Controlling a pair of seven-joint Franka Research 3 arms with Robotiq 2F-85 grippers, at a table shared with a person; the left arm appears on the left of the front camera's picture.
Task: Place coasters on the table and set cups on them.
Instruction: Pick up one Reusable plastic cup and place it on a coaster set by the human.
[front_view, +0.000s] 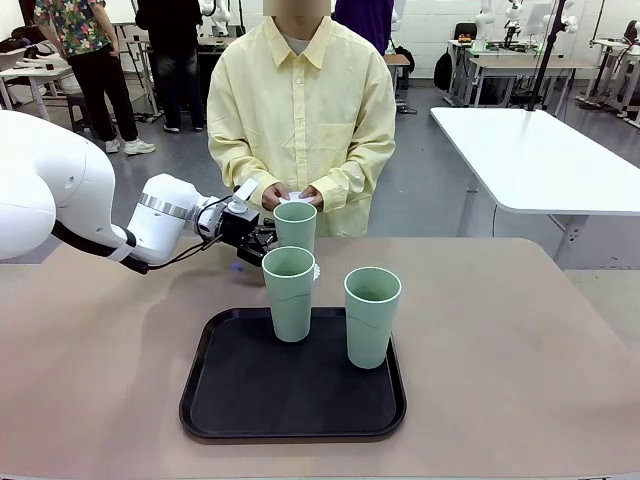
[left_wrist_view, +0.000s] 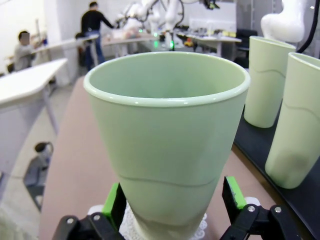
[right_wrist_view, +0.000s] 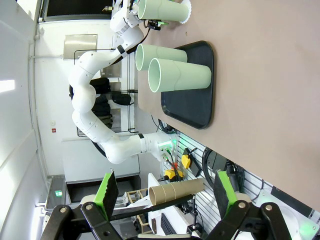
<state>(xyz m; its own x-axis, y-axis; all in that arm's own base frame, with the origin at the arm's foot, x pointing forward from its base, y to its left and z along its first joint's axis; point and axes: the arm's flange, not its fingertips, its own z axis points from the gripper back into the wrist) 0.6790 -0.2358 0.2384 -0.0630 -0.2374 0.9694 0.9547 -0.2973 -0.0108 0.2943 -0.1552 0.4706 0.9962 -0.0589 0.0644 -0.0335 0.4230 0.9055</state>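
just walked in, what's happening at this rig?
The left gripper stands open around a tall sage-green plastic cup on a white lacy paper coaster on the beige table, beyond the black tray. Two more green cups stand on the tray. The person's hands hold a small white item. The right gripper is open, holding nothing.

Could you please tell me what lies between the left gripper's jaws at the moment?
A green cup, standing on a white coaster; the left wrist view shows it.
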